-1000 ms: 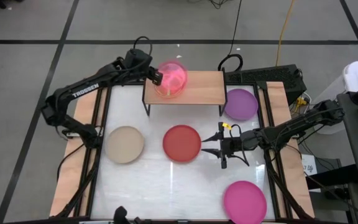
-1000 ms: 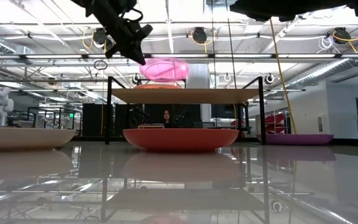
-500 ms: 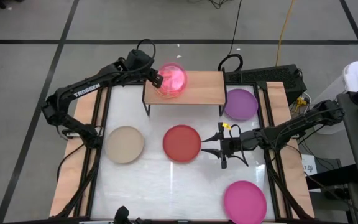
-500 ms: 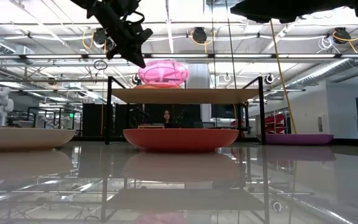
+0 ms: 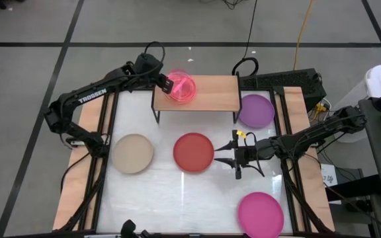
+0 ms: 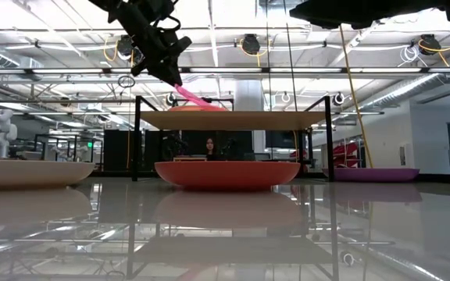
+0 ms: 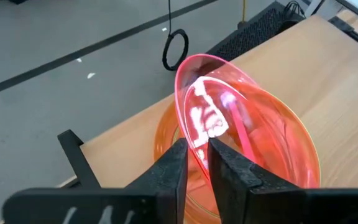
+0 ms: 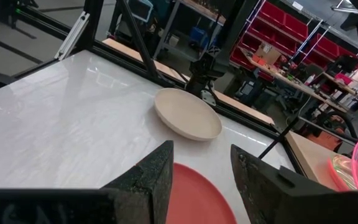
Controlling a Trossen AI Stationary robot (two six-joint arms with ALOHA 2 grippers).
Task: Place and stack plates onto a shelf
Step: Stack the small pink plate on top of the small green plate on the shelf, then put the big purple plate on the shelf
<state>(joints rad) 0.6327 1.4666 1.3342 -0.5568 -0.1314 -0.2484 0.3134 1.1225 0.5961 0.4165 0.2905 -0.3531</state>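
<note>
A small pink plate (image 5: 182, 87) is in my left gripper (image 5: 166, 82) above the left end of the light-wood shelf (image 5: 210, 98). An orange plate (image 7: 166, 134) lies flat on the shelf under it. My right gripper (image 5: 225, 152) hangs open just right of the red plate (image 5: 194, 152), touching nothing. The beige plate (image 5: 133, 153), purple plate (image 5: 256, 110) and magenta plate (image 5: 260, 214) lie flat on the white table. In the low view the pink plate (image 6: 195, 98) shows as a thin slanting line below my left gripper (image 6: 170, 74). My left gripper pinches the pink plate's rim (image 7: 196, 144) between its two fingers, one on each face. It comes from the table's left, slanting down. The plate is tilted steeply, and its free edge (image 6: 212, 104) dips to the orange plate; it seems to touch there.
The shelf's right half (image 5: 220, 89) is bare wood. The shelf stands on thin black legs (image 6: 137, 140) at the table's far edge. Wooden strips (image 5: 296, 119) run along both table sides. A black cable loop (image 5: 245, 66) lies on the floor behind the shelf.
My left gripper has turned and sunk slightly toward the shelf. The pink plate, held nearly level above the shelf a second ago, tipped up on edge and now slants down with its free edge at the orange plate. The right arm has kept still.
</note>
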